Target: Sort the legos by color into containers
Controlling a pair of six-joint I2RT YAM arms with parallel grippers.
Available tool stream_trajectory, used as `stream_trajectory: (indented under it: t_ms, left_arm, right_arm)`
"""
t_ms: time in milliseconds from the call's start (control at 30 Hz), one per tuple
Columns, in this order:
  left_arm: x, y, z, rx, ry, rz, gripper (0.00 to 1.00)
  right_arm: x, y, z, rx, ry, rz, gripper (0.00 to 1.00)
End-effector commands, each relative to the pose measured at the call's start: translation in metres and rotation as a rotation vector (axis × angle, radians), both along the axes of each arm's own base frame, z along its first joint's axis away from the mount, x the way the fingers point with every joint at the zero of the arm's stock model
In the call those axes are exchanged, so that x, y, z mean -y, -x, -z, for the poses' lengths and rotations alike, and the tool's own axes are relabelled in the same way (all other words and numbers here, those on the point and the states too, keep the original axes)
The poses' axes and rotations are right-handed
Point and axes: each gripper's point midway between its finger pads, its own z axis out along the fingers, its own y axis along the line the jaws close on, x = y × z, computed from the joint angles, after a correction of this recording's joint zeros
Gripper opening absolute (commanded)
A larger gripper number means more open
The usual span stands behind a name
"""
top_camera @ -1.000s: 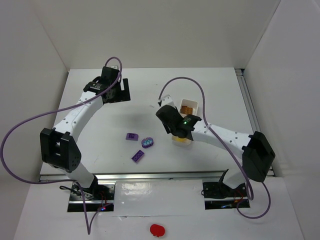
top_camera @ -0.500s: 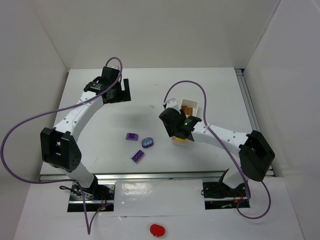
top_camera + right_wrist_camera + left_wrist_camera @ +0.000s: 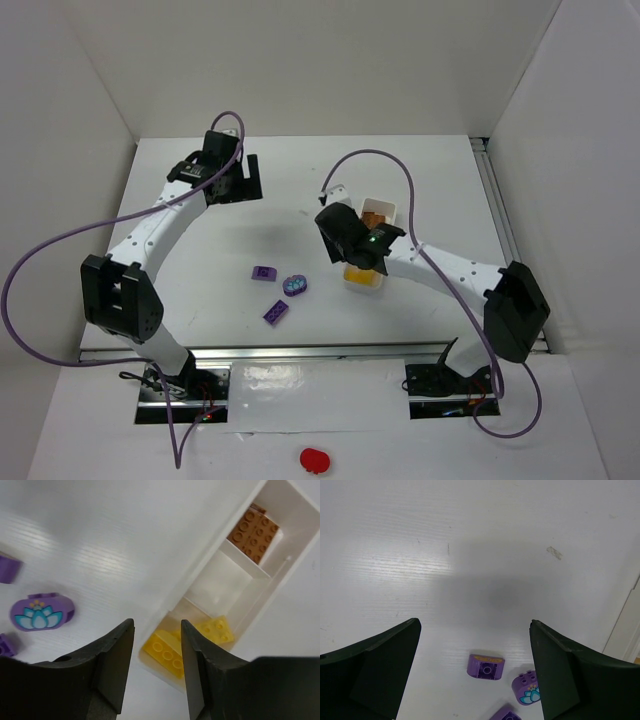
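Observation:
Three purple legos lie mid-table: a flat brick [image 3: 264, 272], a rounded piece with a flower print [image 3: 294, 285] and another brick [image 3: 276, 312]. The white tray [image 3: 388, 212] holds brown bricks [image 3: 372, 218] in its far compartment and yellow bricks [image 3: 365, 277] in its near one. My right gripper [image 3: 345, 240] hovers over the tray's near half. In the right wrist view it [image 3: 155, 630] is open and empty above a yellow brick [image 3: 165, 650]; the middle compartment [image 3: 220, 582] holds nothing. My left gripper [image 3: 225, 178] is open and empty at the far left; its view shows the purple brick [image 3: 486, 666] and the rounded piece [image 3: 525, 690].
A red rounded blob [image 3: 315, 459] lies in front of the arm bases, off the table. White walls close the table at the back and sides. A rail [image 3: 495, 190] runs along the right edge.
My right gripper has barely moved over the tray. The left arm and the purple pieces have not moved.

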Motion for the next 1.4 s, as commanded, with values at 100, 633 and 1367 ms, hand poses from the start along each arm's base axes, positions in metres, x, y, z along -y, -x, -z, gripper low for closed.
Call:
stream_trajectory:
  t_ms: [100, 633, 1367]
  left_arm:
    - [-0.002, -0.013, -0.024, 0.072, -0.007, -0.02, 1.0]
    - [-0.007, -0.006, -0.018, 0.048, -0.024, -0.029, 1.0]
    - [-0.011, -0.007, -0.019, 0.052, -0.045, -0.036, 1.0]
  right_arm:
    - [-0.063, 0.014, 0.001, -0.068, -0.112, -0.175, 0.57]
    - [-0.125, 0.047, 0.061, -0.23, -0.101, -0.437, 1.0]
    - [-0.128, 0.013, 0.064, -0.043, -0.071, -0.23, 0.59]
